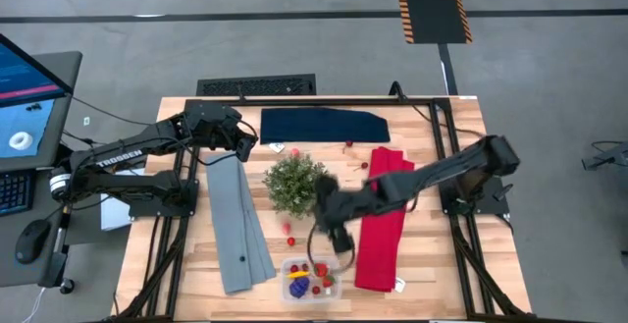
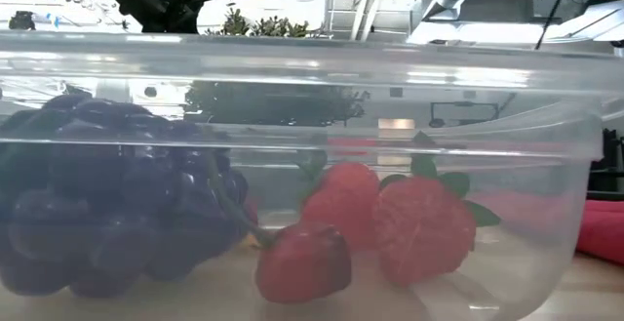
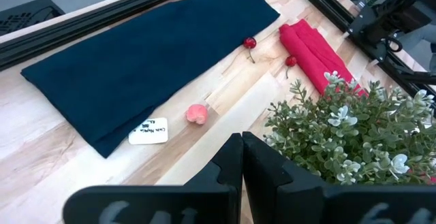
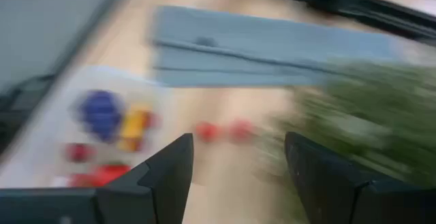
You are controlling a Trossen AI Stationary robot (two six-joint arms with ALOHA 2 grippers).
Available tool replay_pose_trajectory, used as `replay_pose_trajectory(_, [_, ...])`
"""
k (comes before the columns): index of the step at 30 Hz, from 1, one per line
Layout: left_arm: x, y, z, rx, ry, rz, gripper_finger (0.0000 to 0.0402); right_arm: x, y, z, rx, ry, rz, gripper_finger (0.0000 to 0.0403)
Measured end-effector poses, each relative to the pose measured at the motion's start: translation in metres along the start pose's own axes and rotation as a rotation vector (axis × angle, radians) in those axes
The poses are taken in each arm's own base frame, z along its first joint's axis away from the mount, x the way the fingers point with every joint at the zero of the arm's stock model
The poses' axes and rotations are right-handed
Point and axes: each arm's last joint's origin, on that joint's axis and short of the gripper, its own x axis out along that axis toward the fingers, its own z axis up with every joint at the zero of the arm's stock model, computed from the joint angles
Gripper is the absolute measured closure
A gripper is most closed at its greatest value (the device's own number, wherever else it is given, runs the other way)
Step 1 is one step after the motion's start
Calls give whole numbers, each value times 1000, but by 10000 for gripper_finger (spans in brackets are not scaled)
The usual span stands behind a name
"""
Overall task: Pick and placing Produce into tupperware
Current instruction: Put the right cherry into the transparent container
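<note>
Right claw (image 1: pixel 340 237) spread and empty above the tupperware (image 1: pixel 311 279); we swing it quickly away toward the cherries at the back.

produce (image 1: pixel 306 278) in tupperware (image 1: pixel 285 264); plant (image 1: pixel 294 183) behind; cloths either side.

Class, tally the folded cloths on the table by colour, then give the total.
Navy cloth: 1
Grey cloth: 1
Red cloth: 1
Total: 3
</note>
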Motion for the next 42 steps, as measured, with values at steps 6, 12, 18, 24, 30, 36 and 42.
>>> replay_pose_trajectory(6, [0, 0, 0, 0, 1, 1, 401, -53, -46, 3, 50, -68, -106, 148])
replay_pose_trajectory(12, [0, 0, -1, -1, 6, 4, 401, -95, -100, -12, 115, -70, -244, 148])
replay_pose_trajectory(18, [0, 0, -1, -1, 9, 5, 401, -117, -147, -40, 276, 12, -359, 148])
replay_pose_trajectory(24, [0, 0, -1, -1, 9, 5, 401, -126, -179, -68, 383, 130, -422, 148])
replay_pose_trajectory(30, [0, 1, -1, -1, 9, 5, 401, -110, -183, -102, 368, 217, -297, 148])
replay_pose_trajectory(36, [0, 0, -1, -1, 10, 5, 401, -87, -174, -137, 346, 332, -239, 148])
replay_pose_trajectory(42, [0, 0, -1, -1, 9, 5, 401, -74, -163, -156, 328, 380, -172, 148])
